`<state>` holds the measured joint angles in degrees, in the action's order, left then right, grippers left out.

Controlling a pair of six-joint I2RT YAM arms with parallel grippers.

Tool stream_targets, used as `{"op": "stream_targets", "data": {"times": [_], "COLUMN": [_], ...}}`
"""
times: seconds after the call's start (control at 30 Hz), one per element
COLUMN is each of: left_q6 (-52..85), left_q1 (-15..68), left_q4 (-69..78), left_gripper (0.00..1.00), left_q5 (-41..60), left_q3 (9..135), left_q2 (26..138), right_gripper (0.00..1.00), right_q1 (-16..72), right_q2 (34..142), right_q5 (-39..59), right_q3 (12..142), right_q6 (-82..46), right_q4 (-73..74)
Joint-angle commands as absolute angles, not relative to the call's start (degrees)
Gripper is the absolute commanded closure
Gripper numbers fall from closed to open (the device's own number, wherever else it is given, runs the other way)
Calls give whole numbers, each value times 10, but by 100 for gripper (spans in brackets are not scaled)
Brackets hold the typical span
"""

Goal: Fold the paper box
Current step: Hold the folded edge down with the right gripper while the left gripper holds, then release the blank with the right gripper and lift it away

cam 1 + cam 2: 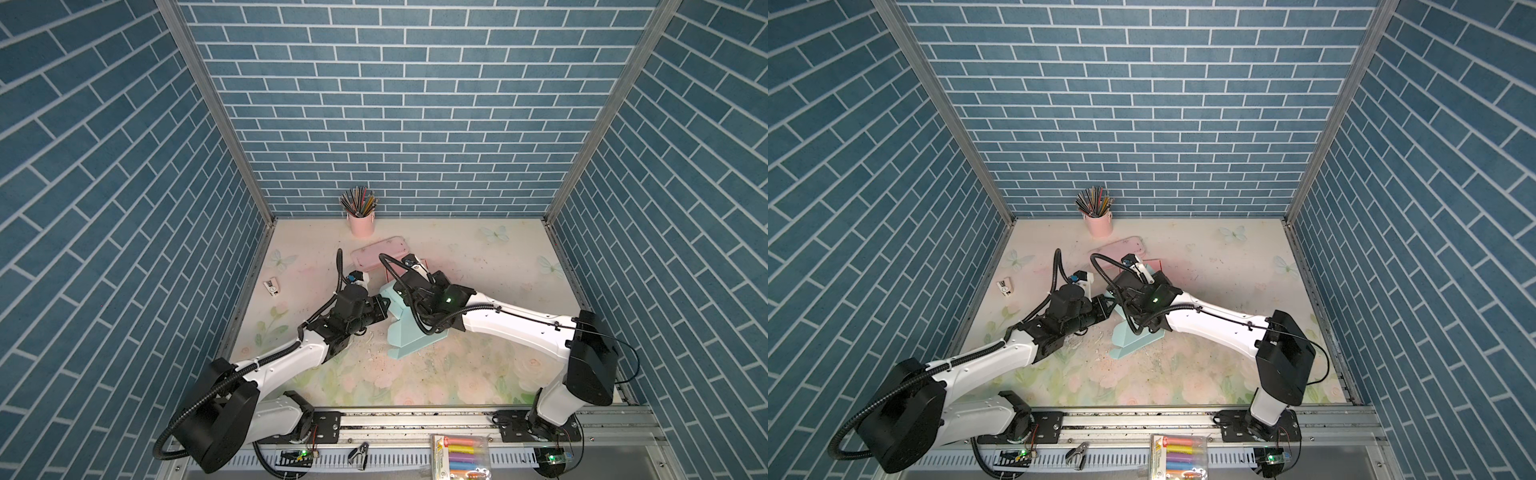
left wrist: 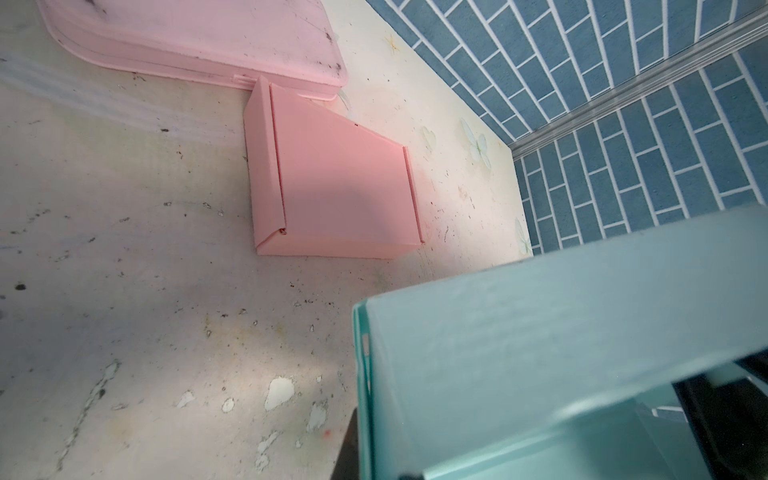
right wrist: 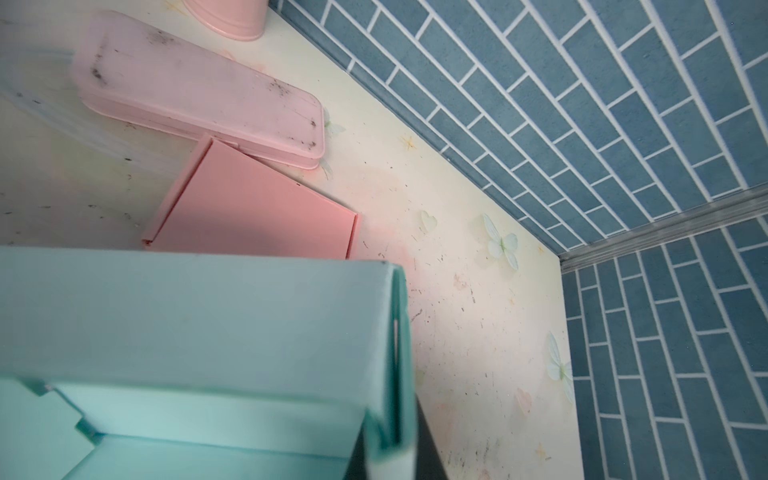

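**Grippers pinch a half-folded teal box from two sides**

Left gripper [image 1: 380, 309], its jaws closed on the near-left wall of the teal paper box [image 1: 411, 336], meets the right gripper [image 1: 402, 296] over the middle of the floral table mat [image 1: 478, 365]. In both top views the left arm runs from its front-left base forward and inward, with the white forearm low and the wrist about level, pointing at the box's left side. The right arm stands nearly upright at its front-right base and bends at a black elbow. Its forearm slants across to the box, with the wrist turned over the box's far end, and its jaws are also pressed together on a box wall.

The box sits partly folded at the table's centre, one wall raised and a flap lying flat toward the front. In the left wrist view that raised wall [image 2: 540, 353] fills the foreground, with a dark finger [image 2: 345, 453] along its edge. The right wrist view shows the doubled-over edge of the wall [image 3: 187, 311] close to the lens.

Just behind the teal box lies a finished pink paper box [image 2: 340, 187], touching a closed pink pencil case [image 2: 199, 37]. A pink cup of pencils [image 1: 361, 224] stands at the back wall.
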<state>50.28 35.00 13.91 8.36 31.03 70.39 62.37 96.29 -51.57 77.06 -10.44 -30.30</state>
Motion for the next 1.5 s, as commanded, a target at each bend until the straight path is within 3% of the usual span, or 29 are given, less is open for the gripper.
{"op": "stream_targets", "data": {"times": [0.0,0.23,0.9,1.07,1.2,1.47], "left_q6": [494,498,497,497,497,496], "left_q1": [352,352,352,352,352,352], "left_q4": [156,162,162,160,161,159], "left_gripper": [96,96,96,96,96,96], "left_q5": [92,91,83,83,85,90], "left_q3": [324,320,314,313,315,323], "left_q2": [693,692,695,692,692,694], "right_gripper": [98,99,80,82,91,99], "right_q1": [637,669,674,674,671,659], "right_q2": [994,1025,953,953,960,1011], "right_q5": [-566,-591,-552,-557,-564,-607], "right_q3": [802,831,798,794,789,805], "right_q6": [-95,-93,-128,-128,-122,-91], "right_q4": [-349,-354,-333,-331,-327,-331]}}
